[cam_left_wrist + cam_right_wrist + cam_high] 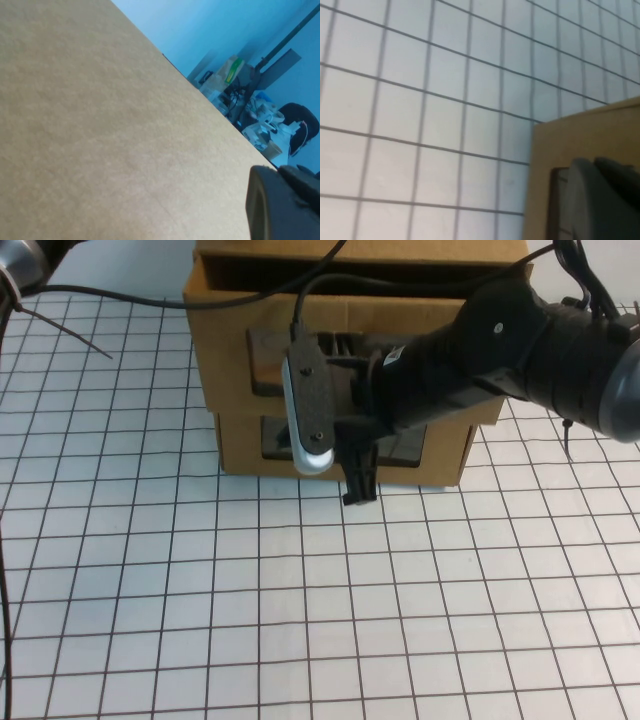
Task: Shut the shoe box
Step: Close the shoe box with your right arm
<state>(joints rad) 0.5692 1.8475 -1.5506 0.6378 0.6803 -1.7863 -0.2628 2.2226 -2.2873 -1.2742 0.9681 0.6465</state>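
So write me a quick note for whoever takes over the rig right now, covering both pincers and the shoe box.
Right pincer: at the front of the shoe box, low by its window; open or shut can't be told.
Left pincer: hard by a plain cardboard face; its state can't be told either.
Shoe box: at the table's far edge, upper drawer front standing proud of the box below it.
Done: right arm is at the drawer.
Left: push the drawer flush.

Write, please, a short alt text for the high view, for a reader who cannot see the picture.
The right gripper hangs at the lower front of the shoe box, its black arm reaching in from the right across the box's windows. The brown cardboard box stands at the far side of a white gridded table. The left gripper is not in this view; only cables and a piece of the left arm show at the top left.
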